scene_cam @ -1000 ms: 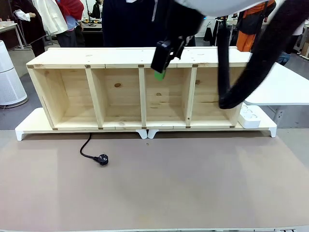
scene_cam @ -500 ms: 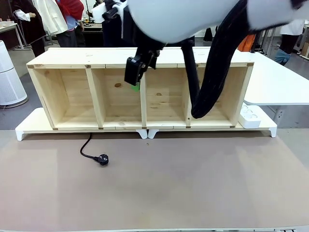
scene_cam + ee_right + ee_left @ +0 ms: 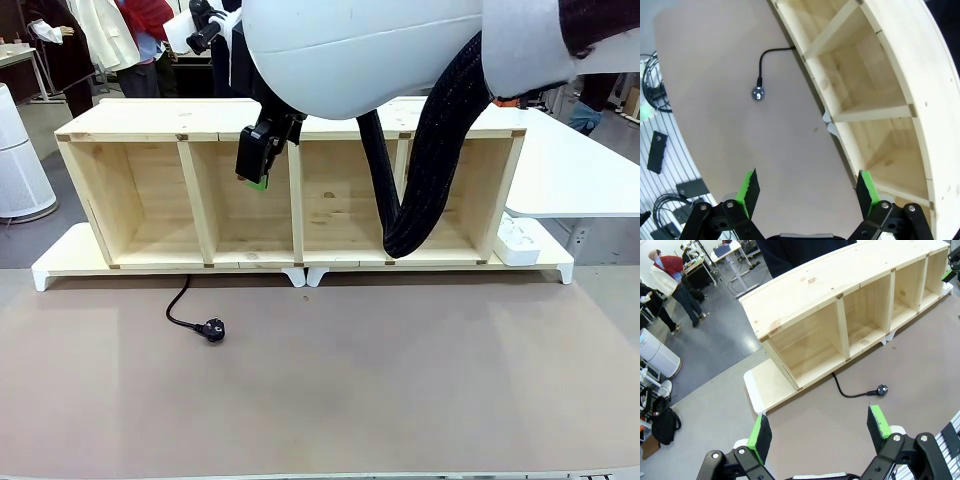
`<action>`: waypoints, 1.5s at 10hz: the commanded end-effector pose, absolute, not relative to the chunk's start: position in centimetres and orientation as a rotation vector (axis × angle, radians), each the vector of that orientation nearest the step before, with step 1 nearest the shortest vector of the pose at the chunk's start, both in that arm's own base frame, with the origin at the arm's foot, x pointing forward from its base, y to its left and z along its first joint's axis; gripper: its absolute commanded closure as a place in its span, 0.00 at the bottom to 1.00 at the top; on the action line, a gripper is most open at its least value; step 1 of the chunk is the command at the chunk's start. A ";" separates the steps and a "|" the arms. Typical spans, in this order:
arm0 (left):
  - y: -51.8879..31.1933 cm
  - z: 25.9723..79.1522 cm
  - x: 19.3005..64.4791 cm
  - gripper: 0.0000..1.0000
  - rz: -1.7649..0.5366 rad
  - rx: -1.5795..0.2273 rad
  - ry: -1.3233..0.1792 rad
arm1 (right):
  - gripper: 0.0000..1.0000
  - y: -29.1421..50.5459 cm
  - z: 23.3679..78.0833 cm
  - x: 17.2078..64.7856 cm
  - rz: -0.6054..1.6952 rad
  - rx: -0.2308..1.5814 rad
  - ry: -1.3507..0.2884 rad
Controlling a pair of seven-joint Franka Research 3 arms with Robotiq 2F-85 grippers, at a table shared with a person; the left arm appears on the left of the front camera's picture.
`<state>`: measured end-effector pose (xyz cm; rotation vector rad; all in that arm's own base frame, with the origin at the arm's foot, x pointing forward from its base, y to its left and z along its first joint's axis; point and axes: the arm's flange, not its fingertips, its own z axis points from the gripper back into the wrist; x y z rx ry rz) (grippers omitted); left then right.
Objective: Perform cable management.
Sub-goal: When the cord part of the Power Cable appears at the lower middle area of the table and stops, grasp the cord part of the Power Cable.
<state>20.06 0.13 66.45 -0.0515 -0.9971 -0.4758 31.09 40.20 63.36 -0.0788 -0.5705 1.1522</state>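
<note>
A grey-brown counter (image 3: 400, 380) carries a pale four-bay wooden shelf (image 3: 130, 125). The thin glossy black cable (image 3: 176, 305) lies at lower left, trailing from under the shelf. The right pincer (image 3: 256, 178) and the left pincer (image 3: 820, 427) both gape wide, empty. Descending, the right one could clip the shelf's front edge.

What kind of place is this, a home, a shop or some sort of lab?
Most likely a robotics lab or workshop: a white robot arm hangs over a table with a bare wooden shelf unit, and farther off people stand among work desks on an open grey floor.
</note>
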 end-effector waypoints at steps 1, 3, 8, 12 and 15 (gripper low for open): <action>0.0 66.5 20.2 0.00 -0.464 -0.063 -1.007 | 0.00 40.0 63.4 31.2 1.147 -0.088 -0.553; 0.0 66.5 20.2 0.00 -0.464 -0.063 -1.007 | 0.00 40.0 63.4 31.2 1.147 -0.088 -0.553; 0.0 66.5 20.2 0.00 -0.464 -0.063 -1.007 | 0.00 40.0 63.3 31.2 1.149 -0.082 -0.559; 0.0 66.5 20.2 0.00 -0.464 -0.063 -1.007 | 0.00 50.0 65.0 36.2 1.316 -0.047 -0.424; 0.0 66.5 20.2 0.00 -0.464 -0.063 -1.007 | 0.00 53.4 62.2 37.3 1.347 -0.008 -0.358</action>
